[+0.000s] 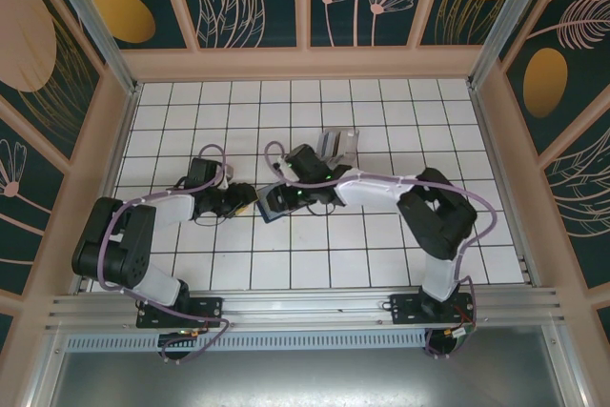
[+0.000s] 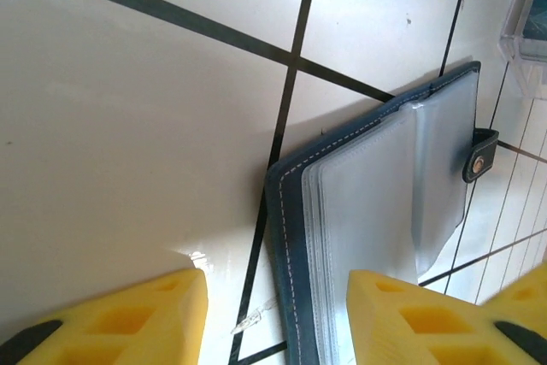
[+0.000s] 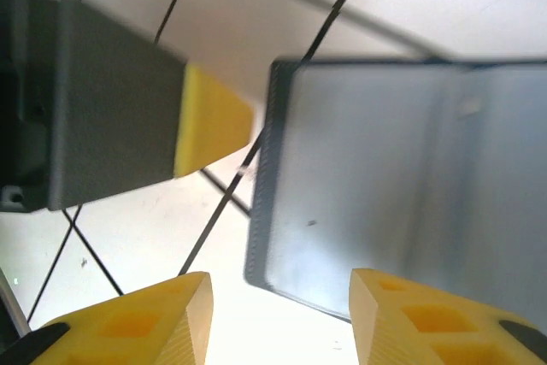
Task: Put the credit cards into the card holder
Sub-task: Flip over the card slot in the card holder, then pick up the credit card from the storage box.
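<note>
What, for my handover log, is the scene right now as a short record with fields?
card holder: lying open on the tiled table, clear pockets up
left pincer: open, at the holder's stitched edge
right pincer: open, above the holder's corner
clear container: farther back, beside the right arm

The holder [image 1: 270, 208] lies on the surface [image 1: 381, 102], near its middle. The left tool [image 1: 249, 200] is just at the holder's 9 o'clock, the right tool [image 1: 278, 195] above the holder itself. A box [image 1: 339, 145] stands apart at 1 o'clock.
</note>
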